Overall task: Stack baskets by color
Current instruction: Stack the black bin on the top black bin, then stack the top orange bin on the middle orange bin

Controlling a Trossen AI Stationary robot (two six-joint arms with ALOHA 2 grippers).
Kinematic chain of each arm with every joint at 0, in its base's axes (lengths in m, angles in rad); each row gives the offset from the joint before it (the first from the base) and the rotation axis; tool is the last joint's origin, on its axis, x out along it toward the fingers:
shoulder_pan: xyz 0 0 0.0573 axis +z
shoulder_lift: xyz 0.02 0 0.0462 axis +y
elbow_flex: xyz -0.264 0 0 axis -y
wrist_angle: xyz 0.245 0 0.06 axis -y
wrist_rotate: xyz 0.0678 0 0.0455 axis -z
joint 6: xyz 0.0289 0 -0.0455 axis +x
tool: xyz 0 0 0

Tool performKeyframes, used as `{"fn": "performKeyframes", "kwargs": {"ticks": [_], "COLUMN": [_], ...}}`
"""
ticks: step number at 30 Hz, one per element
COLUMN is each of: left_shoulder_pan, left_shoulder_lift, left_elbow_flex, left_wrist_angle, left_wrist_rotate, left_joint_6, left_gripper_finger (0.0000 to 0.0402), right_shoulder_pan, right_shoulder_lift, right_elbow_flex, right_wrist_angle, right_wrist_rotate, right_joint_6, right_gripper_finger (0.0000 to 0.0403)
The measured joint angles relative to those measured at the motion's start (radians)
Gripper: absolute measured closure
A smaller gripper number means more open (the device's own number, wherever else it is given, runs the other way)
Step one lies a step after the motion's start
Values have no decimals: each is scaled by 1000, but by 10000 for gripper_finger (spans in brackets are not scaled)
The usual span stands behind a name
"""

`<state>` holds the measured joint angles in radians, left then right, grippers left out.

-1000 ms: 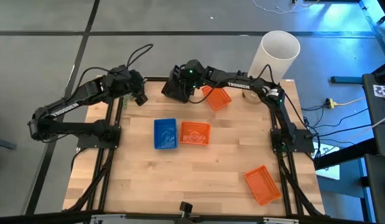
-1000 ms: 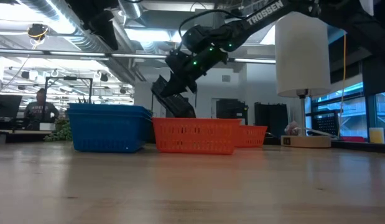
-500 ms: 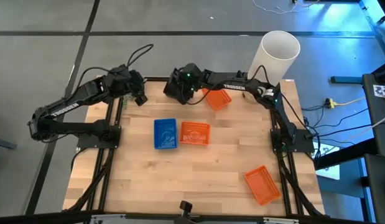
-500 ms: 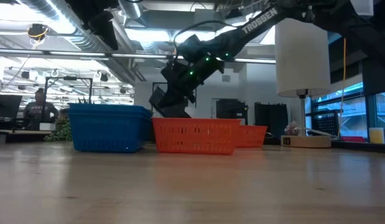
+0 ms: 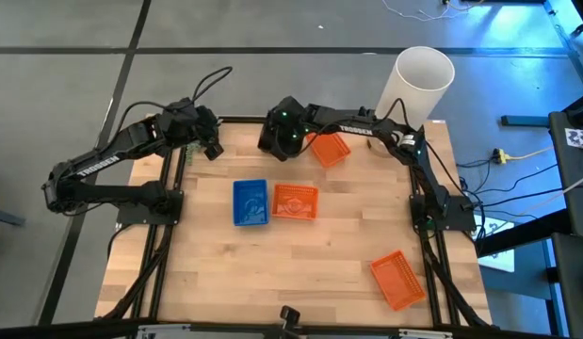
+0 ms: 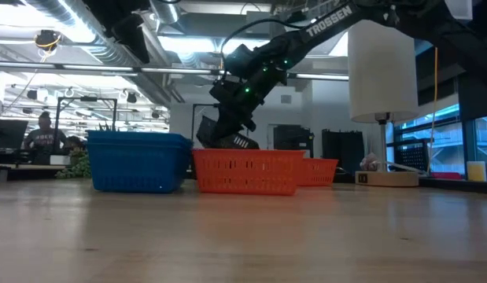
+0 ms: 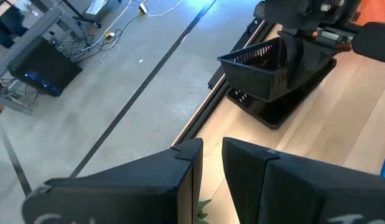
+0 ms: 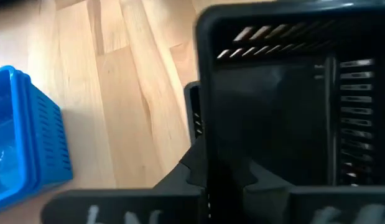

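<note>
My right gripper (image 5: 277,139) reaches along the table's far edge and is shut on a black basket (image 7: 264,65), which tilts over another black basket (image 7: 285,112) lying on the table. A blue basket stack (image 5: 251,201) and an orange basket (image 5: 296,201) sit side by side at mid-table. A second orange basket (image 5: 329,148) lies at the far edge, a third (image 5: 397,279) near the right front. My left gripper (image 5: 210,148) hangs above the far left corner, its fingers (image 7: 242,168) only a slit apart and holding nothing. My right gripper holds the black basket by the rim of one wall (image 8: 203,124), one finger outside and one finger (image 8: 260,180) inside the basket. The fingers slant down from the table's right. The basket hangs tilted; whether its low end rests in the black basket below, I cannot tell.
A tall white cylinder (image 5: 418,83) stands at the far right corner, a lamp shade on a round wooden base. A small green plant (image 7: 201,208) sits under my left gripper. Bare wood lies along the near half of the table (image 5: 272,273).
My right gripper has tipped further downward and sunk slightly. The black basket has come a little toward the table's right and down over the black basket beneath it, still tilted.
</note>
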<state>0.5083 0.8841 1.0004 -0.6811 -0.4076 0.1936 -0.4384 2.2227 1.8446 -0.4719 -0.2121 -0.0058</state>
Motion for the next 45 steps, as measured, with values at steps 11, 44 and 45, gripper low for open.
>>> {"fn": "performKeyframes", "kwargs": {"ticks": [11,44,45], "left_shoulder_pan": [0,-1,-1], "left_shoulder_lift": [0,0,0], "left_elbow_flex": [0,-1,-1], "left_wrist_angle": [0,-111,-111], "left_wrist_rotate": [0,168,167], "left_joint_6": [-1,-114,-114], "left_gripper_finger": [347,347,347], "right_shoulder_pan": [-8,-18,-23], "right_shoulder_lift": [2,-95,-94], "right_elbow_flex": [27,78,48], "right_wrist_angle": [-71,-736,-716], "right_wrist_rotate": [-26,165,166], "right_joint_6": [3,255,265], "right_gripper_finger": [286,274,274]}}
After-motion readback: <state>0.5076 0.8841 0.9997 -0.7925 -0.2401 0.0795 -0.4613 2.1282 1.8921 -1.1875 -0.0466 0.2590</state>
